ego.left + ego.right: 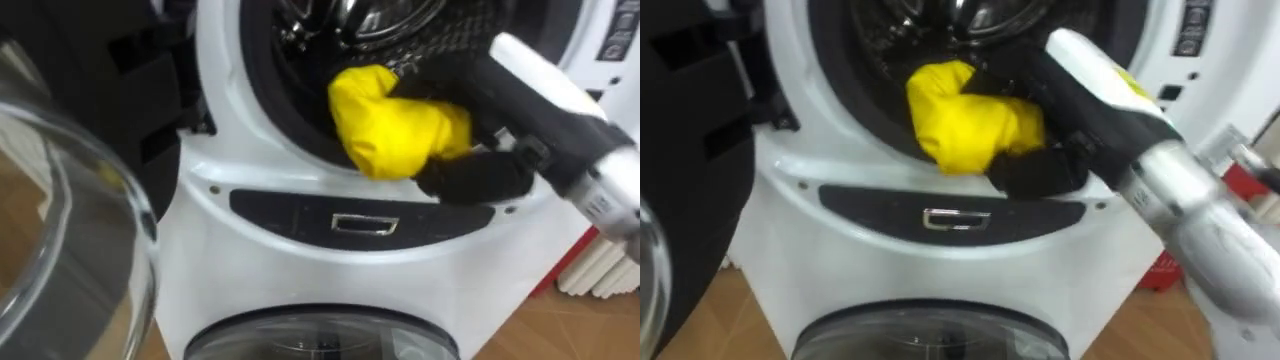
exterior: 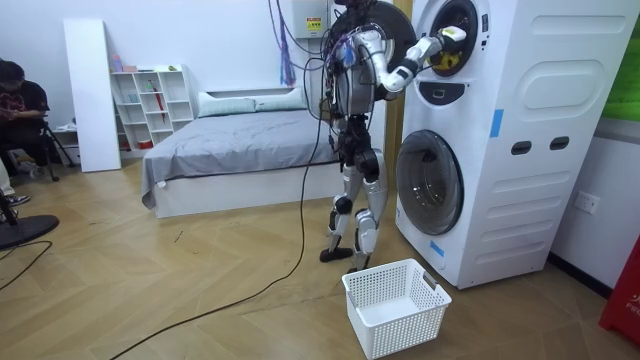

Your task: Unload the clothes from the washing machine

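Bright yellow cloth garment (image 1: pixel 395 125): plain, uniform colour. Glossy white front-loading washing machine (image 1: pixel 280 275): black rubber drum seal (image 1: pixel 285 100), dark panel strip below the opening. Right hand (image 1: pixel 480 175): black, with a white forearm. White plastic laundry basket (image 2: pixel 395 305): lattice-patterned walls. Brown wooden floor (image 2: pixel 200 280): herringbone pattern.

Right hand (image 1: pixel 475 178), right centre of the left eye view: black casing. Forearm behind it: smooth white shell, then silver-grey metal segment at right edge. Room view, upper centre: dark torso hung with bundled cables; silver-grey legs, black joints.
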Controlling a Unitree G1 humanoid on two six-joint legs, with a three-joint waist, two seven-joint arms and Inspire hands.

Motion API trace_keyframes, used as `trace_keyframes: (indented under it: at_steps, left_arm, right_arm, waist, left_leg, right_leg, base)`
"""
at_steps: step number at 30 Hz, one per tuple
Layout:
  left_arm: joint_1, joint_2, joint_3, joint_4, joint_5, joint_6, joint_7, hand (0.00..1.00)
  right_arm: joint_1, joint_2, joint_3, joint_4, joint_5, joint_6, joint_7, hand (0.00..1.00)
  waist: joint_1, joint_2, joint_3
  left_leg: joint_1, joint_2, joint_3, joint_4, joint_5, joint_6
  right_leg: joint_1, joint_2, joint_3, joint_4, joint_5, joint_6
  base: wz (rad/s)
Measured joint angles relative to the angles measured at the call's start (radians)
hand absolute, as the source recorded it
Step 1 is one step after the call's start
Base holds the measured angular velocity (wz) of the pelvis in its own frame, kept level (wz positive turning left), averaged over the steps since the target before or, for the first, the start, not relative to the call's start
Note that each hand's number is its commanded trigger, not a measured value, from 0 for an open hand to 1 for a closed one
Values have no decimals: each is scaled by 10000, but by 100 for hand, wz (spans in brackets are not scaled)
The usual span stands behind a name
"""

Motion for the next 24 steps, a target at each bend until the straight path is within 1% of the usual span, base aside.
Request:
trace_keyframes:
  at_steps: [2,3,4,5,7,9,11,13,14,17,18,19,20,21,22,23,24]
  left_arm:
    - [201,-48,-1,9,0,-3,-15,0]
    - [281,-84,-1,2,1,-10,-13,0]
    - [407,-114,-1,0,8,-26,-9,0]
    - [448,-122,-1,0,9,-56,-3,0]
    - [581,-130,78,-6,12,-158,25,0]
    - [712,-173,331,-6,14,-169,28,0]
    - [820,-175,499,-5,35,-175,24,0]
    - [933,-196,877,-1,74,-179,3,0]
    - [949,-198,961,1,139,-179,-1,0]
    - [1035,-200,1286,-1,457,-176,11,0]
    - [1107,-190,1368,-1,663,-172,14,0]
    - [1121,-184,1442,0,901,-171,15,0]
    - [1116,-178,1448,0,921,-172,16,0]
    - [1104,-182,1470,-1,977,-174,17,0]
    - [1075,-175,1514,-2,984,-174,23,0]
    - [1069,-160,1528,-4,984,-175,27,0]
    - [1067,-120,1527,-4,982,-175,28,0]
  right_arm:
    - [251,107,-113,-73,15,-202,-56,100]
    - [278,188,-126,-79,53,-341,-87,100]
    - [283,192,-151,-80,171,-416,-168,100]
    - [289,193,-199,-79,266,-451,-182,100]
    - [486,192,-617,-97,606,-617,-326,100]
    - [807,191,-1035,-119,852,-709,-532,100]
    - [1112,200,-1471,-124,1118,-883,-709,100]
    - [1529,362,-2026,-124,1431,-1143,-953,100]
    - [1633,396,-2114,-123,1430,-1177,-1008,100]
    - [2219,403,-2449,-123,1741,-1377,-1221,100]
    - [2419,403,-2501,-119,1799,-1434,-1311,100]
    - [2672,403,-2662,-105,1809,-1483,-1414,100]
    - [2799,403,-2763,-85,1794,-1486,-1471,100]
    - [3020,403,-2970,12,1643,-1480,-1588,100]
    - [3211,403,-3195,259,1452,-1477,-1717,100]
    - [3314,404,-3293,424,1399,-1450,-1814,100]
    - [3483,405,-3465,721,1244,-1368,-1968,100]
  waist:
    - [-64,77,-2]
    - [-176,101,-9]
    - [-246,108,-27]
    - [-267,126,-24]
    - [-304,138,-32]
    - [-336,164,-49]
    - [-464,156,-56]
    - [-636,160,-53]
    - [-681,157,-54]
    - [-808,160,-56]
    - [-869,176,-54]
    - [-970,184,-61]
    - [-1035,185,-61]
    - [-1128,194,-62]
    - [-1218,195,-60]
    - [-1295,191,-62]
    - [-1423,172,-65]
  left_leg:
    - [25,9,106,25,-6,-7]
    - [16,6,119,35,-8,-6]
    - [16,3,124,32,-9,-5]
    - [21,3,125,27,-9,-5]
    - [16,22,135,23,-20,-13]
    - [34,57,183,36,-65,-29]
    - [32,68,186,33,-80,-34]
    - [27,70,210,23,-100,-42]
    - [22,70,228,20,-104,-41]
    - [27,114,630,28,-168,-24]
    - [35,165,835,40,-226,-23]
    - [43,194,979,80,-290,-31]
    - [42,204,1030,96,-315,-35]
    - [51,223,1195,82,-344,-42]
    - [58,284,1447,89,-375,-57]
    - [59,323,1586,89,-381,-64]
    - [65,328,1852,77,-385,-67]
  right_leg:
    - [-25,34,124,16,5,-6]
    - [-46,35,138,26,6,-5]
    - [-52,46,141,32,5,-4]
    - [-54,53,144,30,5,-4]
    - [-66,67,151,3,5,-5]
    - [-59,86,173,5,5,-5]
    - [-60,102,183,-5,5,-6]
    - [-86,118,224,-5,4,-6]
    - [-103,122,241,2,4,-5]
    - [-262,223,546,25,11,2]
    - [-281,278,718,22,35,-4]
    - [-301,315,785,21,48,-10]
    - [-316,339,853,26,51,-8]
    - [-379,392,1042,52,61,1]
    - [-437,436,1176,59,96,-2]
    - [-460,452,1227,65,119,-2]
    - [-568,486,1349,154,125,-1]
  base:
    - [-13]
    - [-5]
    - [0]
    - [0]
    - [0]
    - [-4]
    - [-2]
    - [-5]
    - [-10]
    - [-34]
    - [-45]
    - [-41]
    - [-34]
    - [-41]
    - [-41]
    - [-40]
    - [-44]
